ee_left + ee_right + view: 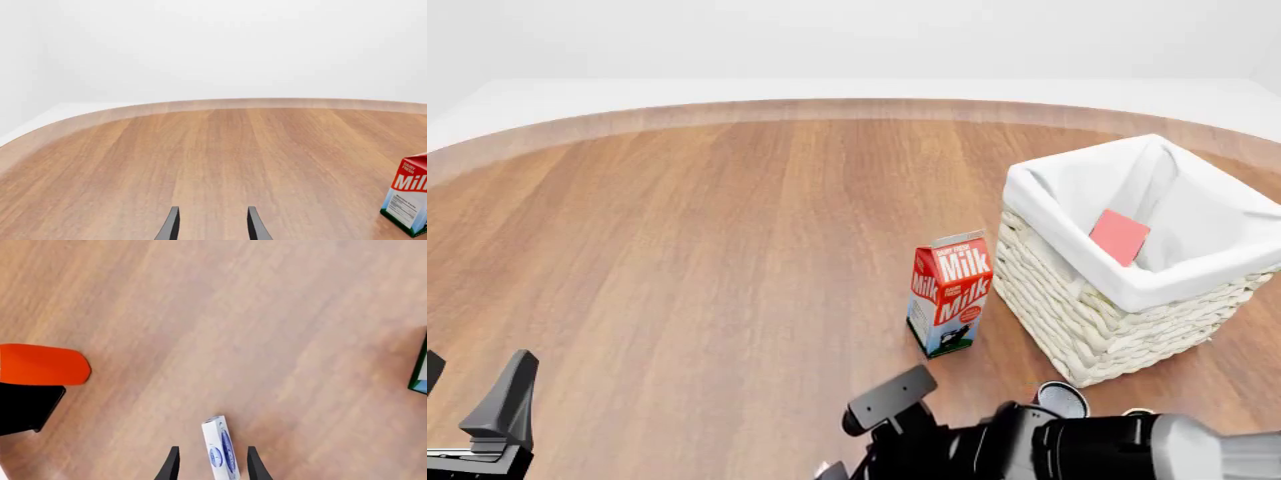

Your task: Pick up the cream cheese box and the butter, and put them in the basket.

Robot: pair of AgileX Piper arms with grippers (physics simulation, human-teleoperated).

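Front view: milk carton (950, 293) upright beside basket (1094, 320); right pincer (212, 465) parted around cream cheese box (219, 449), left pincer (212, 225) parted, empty.

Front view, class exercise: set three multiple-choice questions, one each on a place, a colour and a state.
1. Where is the milk carton?
A. inside the basket
B. upright on the table, beside the basket
C. in a claw

2. What colour is the butter box inside the basket?
A. red
B. green
C. blue

3. How is the left claw?
A. shut on the carton
B. open, holding nothing
C. gripping the basket

Answers:
1 B, it stands on wood next to the wicker wall.
2 A, a red face shows against the white liner.
3 B, only bare table lies between its fingers.
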